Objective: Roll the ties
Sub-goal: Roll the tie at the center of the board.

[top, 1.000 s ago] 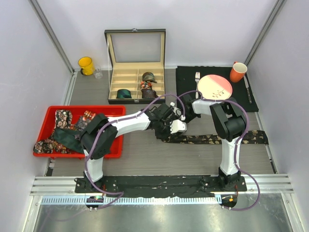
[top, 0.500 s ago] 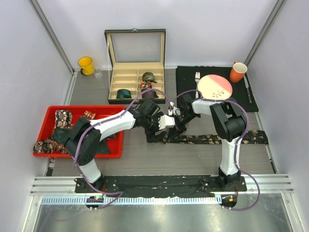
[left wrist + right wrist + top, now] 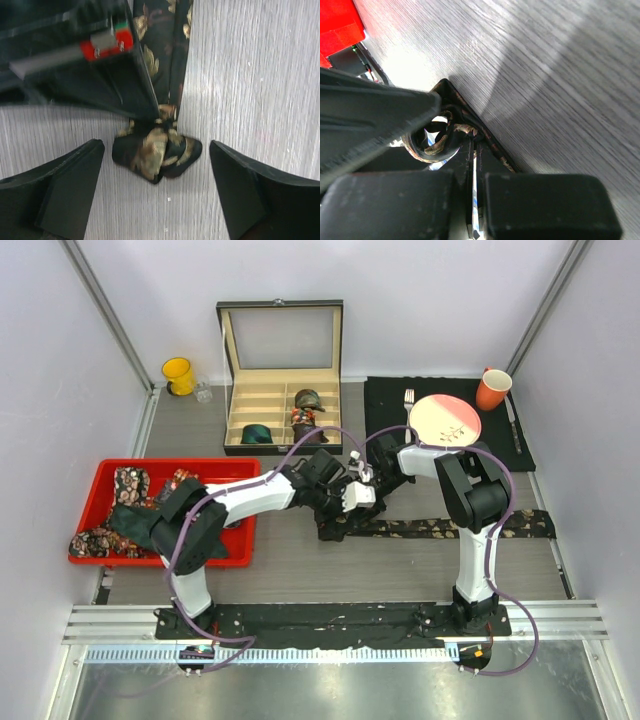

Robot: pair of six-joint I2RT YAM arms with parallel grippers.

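- The left gripper (image 3: 154, 148) is released and spread wide, its black fingers (image 3: 65, 195) either side of the small rolled end of the dark floral-print fabric necktie (image 3: 157, 154), touching neither side
- The right gripper (image 3: 472, 167) is clenched, pinching that necktie just behind the coil
- The rest of the necktie runs rightward as a flat strip over the grey wood-grain table (image 3: 300, 570)
- At the left, a red plastic tray (image 3: 180, 464) holds loose ties (image 3: 120, 530)
- At the far side, an open black compartment box (image 3: 260, 390) holds rolled ties (image 3: 307, 400)
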